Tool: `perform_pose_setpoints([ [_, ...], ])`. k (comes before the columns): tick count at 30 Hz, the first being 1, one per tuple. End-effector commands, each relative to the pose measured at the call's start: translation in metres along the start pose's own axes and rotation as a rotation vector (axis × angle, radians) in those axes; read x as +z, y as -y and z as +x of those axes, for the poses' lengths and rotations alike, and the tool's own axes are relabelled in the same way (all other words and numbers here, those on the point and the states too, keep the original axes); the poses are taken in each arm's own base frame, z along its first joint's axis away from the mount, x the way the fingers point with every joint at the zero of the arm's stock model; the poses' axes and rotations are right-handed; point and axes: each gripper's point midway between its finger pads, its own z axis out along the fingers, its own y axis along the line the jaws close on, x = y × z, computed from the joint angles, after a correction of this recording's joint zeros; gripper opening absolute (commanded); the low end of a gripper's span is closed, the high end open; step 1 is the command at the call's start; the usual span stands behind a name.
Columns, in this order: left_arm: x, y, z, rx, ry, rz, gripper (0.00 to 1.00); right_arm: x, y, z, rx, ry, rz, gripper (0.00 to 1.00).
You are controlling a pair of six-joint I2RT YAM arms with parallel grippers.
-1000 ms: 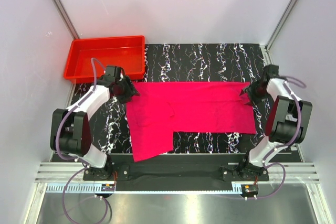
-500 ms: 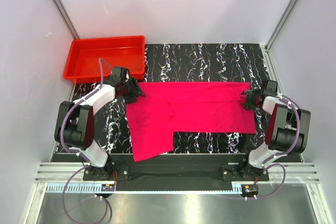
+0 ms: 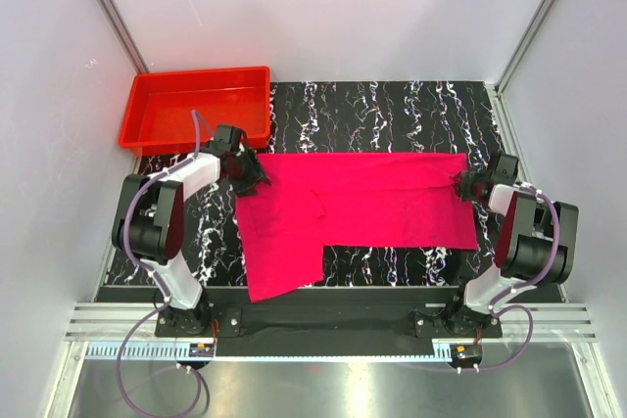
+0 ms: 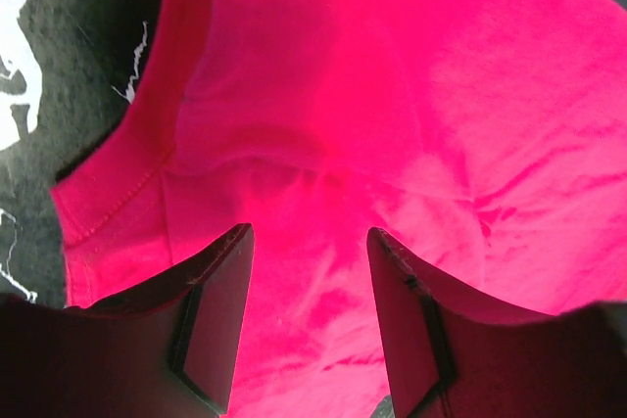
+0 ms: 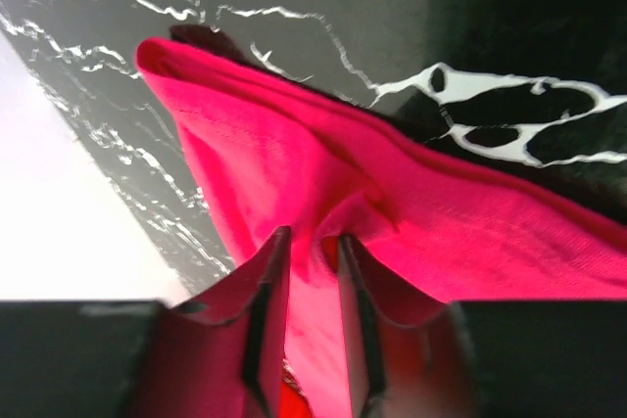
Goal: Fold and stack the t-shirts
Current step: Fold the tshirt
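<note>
Step in hand, as I judge it: take both far corners of the t-shirt (image 3: 362,203) for the next fold.

- T-shirt lies flat across the middle of the table (image 3: 392,110), between the two arms. Its near-left part reaches further toward the near edge than the rest. It is not in the red tray (image 3: 186,139), which sits past its far-left corner.
- Left gripper (image 3: 250,173) is at the far-left corner. Jaws are released, standing astride the cloth beside a stitched hem – nothing is pinched.
- Right gripper (image 3: 468,184) is at the far-right corner. Jaws are set narrow with a small ridge of pink cloth gathered between them, so it is grasping the t-shirt.

To do this well:
- The left jaws need to come low enough to catch every layer at the hem before clenching. A bite on the top layer only would peel it off.
- Lift both corners together and level, keeping the cloth taut between them – the soft knit will sag and wrinkle otherwise.
- Carry the corners toward the near edge without dragging.

Surface: black, white-veined, matte. The cloth lies with few wrinkles.

Room: plain white walls (image 3: 323,7) close on three sides, with little clearance beside the right arm.
</note>
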Motion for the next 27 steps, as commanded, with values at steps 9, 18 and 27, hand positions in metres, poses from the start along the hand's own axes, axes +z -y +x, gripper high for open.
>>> perform_pose_setpoints([
  [9, 0.007, -0.002, -0.011, 0.017, 0.009, -0.048, 0.55, -0.01, 0.011, -0.007, -0.003, 0.042, 0.065, 0.54],
  [18, 0.014, -0.012, -0.009, 0.011, -0.021, -0.103, 0.54, 0.004, 0.012, -0.009, 0.054, 0.04, 0.093, 0.25],
  [27, 0.019, -0.024, -0.006, 0.021, -0.041, -0.161, 0.5, -0.016, -0.082, -0.025, -0.299, 0.127, -0.036, 0.0],
])
